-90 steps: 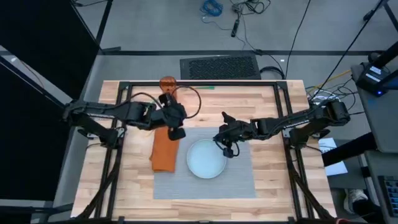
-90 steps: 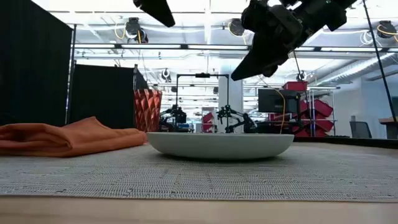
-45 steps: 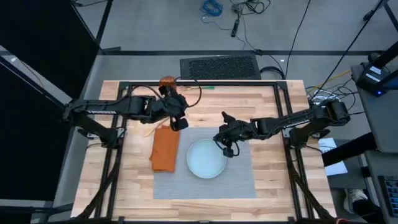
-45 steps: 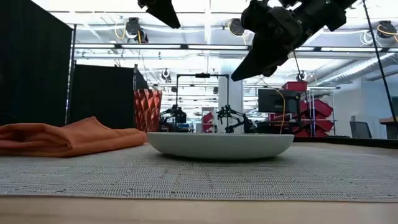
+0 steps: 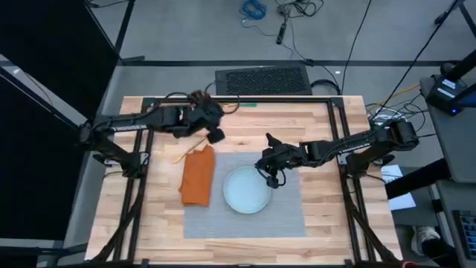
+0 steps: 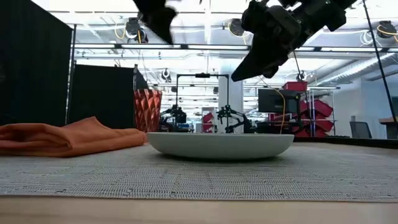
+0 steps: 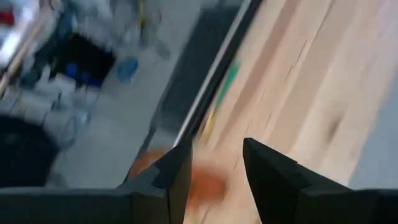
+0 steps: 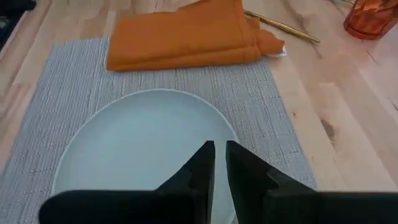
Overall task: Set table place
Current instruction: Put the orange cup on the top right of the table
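Placemat [image 5: 286, 212] lying mid-worktop [image 5: 335, 223], plate [image 5: 248, 190] on it. Left gripper [image 5: 214, 135] hovering with jaws narrowly open; orange cup [image 8: 370, 17] at its 11 o'clock, nearer than to right gripper [image 5: 269, 177], jaws nearly closed, empty.

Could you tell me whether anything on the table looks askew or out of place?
The orange napkin lies half off the grey placemat, its outer part on bare table. A thin gold utensil pokes out from under it at a slant. The plate sits centred and flat, and the orange cup stands upright.
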Robot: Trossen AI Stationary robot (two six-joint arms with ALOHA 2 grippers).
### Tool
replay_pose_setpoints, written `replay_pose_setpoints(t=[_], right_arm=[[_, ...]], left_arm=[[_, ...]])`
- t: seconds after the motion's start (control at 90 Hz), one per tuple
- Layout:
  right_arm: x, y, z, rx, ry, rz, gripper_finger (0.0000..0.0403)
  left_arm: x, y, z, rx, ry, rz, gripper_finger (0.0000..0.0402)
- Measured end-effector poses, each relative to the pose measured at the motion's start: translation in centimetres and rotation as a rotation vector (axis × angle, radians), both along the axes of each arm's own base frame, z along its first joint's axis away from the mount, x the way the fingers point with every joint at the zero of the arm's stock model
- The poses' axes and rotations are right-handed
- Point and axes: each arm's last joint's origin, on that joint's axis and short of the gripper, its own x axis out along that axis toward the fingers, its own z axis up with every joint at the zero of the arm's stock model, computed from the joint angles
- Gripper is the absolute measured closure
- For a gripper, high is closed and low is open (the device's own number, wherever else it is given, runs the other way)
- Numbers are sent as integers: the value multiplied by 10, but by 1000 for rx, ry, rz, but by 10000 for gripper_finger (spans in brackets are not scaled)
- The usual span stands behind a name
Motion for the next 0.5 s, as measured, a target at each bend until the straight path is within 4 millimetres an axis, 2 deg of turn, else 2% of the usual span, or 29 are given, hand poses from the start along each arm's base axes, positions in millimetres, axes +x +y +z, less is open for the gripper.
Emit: replay_pose_setpoints(t=[0.144,0.256,0.356,0.5], right_arm=[[0,2,0,16,0,-3,376],[0,2,0,16,0,-3,376],[0,1,0,14,1,-2,376],[0,1,0,9,0,1,376]], left_arm=[[-12,17,-11,-79,149,28,272],[-19,27,-12,-109,215,6,272],[-23,34,-5,-132,236,-23,270],[-31,41,22,-143,240,-84,256]])
